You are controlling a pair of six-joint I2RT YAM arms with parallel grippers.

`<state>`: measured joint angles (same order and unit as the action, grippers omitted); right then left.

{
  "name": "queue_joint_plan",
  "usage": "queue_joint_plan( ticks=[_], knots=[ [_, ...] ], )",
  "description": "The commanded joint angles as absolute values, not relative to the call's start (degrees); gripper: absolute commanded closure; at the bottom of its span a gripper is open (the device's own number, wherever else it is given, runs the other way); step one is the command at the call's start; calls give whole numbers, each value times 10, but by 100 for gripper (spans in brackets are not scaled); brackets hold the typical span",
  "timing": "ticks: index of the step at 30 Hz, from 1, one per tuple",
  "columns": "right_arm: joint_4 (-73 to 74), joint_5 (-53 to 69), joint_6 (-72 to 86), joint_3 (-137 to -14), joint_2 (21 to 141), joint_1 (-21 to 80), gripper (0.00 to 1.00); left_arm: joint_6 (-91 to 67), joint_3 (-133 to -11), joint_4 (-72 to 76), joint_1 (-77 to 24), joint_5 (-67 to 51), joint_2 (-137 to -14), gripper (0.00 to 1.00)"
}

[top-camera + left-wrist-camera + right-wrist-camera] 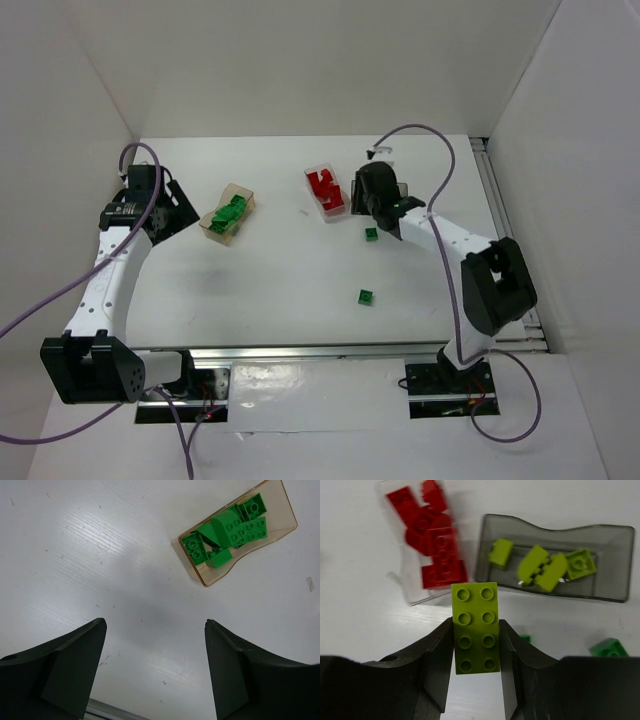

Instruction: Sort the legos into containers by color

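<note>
1. Right gripper [476, 647]: clamped on a lime brick [475, 605], a finger on each long side, studs facing the wrist camera. Can't tell if it's clear of the table [280, 290].
2. From the held brick, the smoky grey container [615, 565] is at 1 o'clock and near. It has about four lime pieces [542, 567] inside. In the top view the right arm hides most of it.
3. The clear container [412, 596] is at 11 o'clock from the held brick, just beside the grey one. It holds only red bricks [437, 545].
4. The tan container [280, 510] is at 10 o'clock from table centre in the top view. It holds only dark green bricks [230, 532].
5. Left gripper [155, 670]: jaws wide apart, nothing between them, over bare table. The tan container is at 1 o'clock in its wrist view, well apart.
6. Loose pieces: two dark green bricks [371, 233] at 3 o'clock from table centre, a third green brick [366, 296] at 5 o'clock. No loose red or lime visible.
7. Status, my read: nearly done. Reds look finished. Left to do: put the held lime in the grey container, then move the three greens across to the tan one.
</note>
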<state>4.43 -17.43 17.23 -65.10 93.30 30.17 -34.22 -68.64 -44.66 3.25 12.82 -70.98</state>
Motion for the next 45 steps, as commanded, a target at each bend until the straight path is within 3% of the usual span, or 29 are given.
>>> queue_joint_plan(
  ticks=[1, 8, 15, 19, 20, 23, 26, 29, 36, 39, 42, 45],
  knots=[
    [90, -180, 214, -700, 978, 254, 60, -328, -687, -432, 36, 123, -706, 11],
    [96, -205, 202, -800, 1070, 212, 57, -328, -693, -432, 36, 123, -711, 11],
    [111, -175, 207, -857, 1126, 195, 49, -328, -693, -432, 36, 123, -711, 11],
    [103, -152, 202, -868, 1139, 200, 13, -328, -698, -432, 36, 118, -711, 11],
    [103, -152, 202, -874, 1139, 200, 9, -328, -698, -432, 36, 118, -711, 11],
    [112, -199, 202, -851, 1123, 207, 11, -328, -703, -432, 36, 118, -711, 11],
    [69, -234, 221, -759, 1036, 207, 23, -328, -703, -432, 36, 118, -711, 11],
    [57, -239, 239, -687, 957, 195, 43, -328, -703, -432, 36, 118, -711, 11],
    [124, -250, 321, -619, 894, 129, 57, -328, -703, -432, 36, 107, -716, 12],
    [153, -240, 357, -590, 889, 109, 46, -328, -693, -426, 36, 102, -711, 12],
    [185, -235, 391, -569, 905, 96, 24, -328, -693, -426, 36, 102, -711, 12],
    [175, -190, 398, -548, 917, 75, 15, -323, -687, -426, 36, 102, -711, 12]
  ],
)
